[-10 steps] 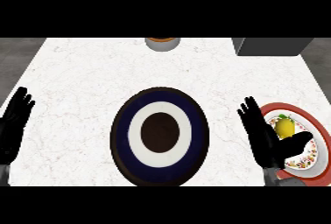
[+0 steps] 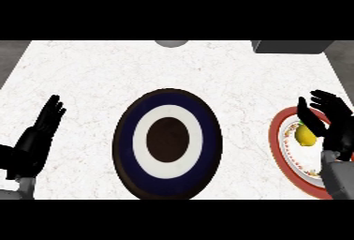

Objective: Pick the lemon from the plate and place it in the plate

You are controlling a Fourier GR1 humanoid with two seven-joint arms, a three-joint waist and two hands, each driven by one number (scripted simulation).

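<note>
Looking down, you see the lemon (image 2: 305,135) on the red plate (image 2: 278,140) at the counter's right edge, just beside your open right hand (image 2: 330,121).

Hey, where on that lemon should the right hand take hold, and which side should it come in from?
Probably across the lemon's narrow middle, coming from above. It lies flat on the red-rimmed plate, long axis running roughly up the view, so its two long sides suit a thumb and fingers. The right hand hangs open just to the right of it, leaving it almost wholly in view. The low plate rim argues against a sideways approach.
</note>
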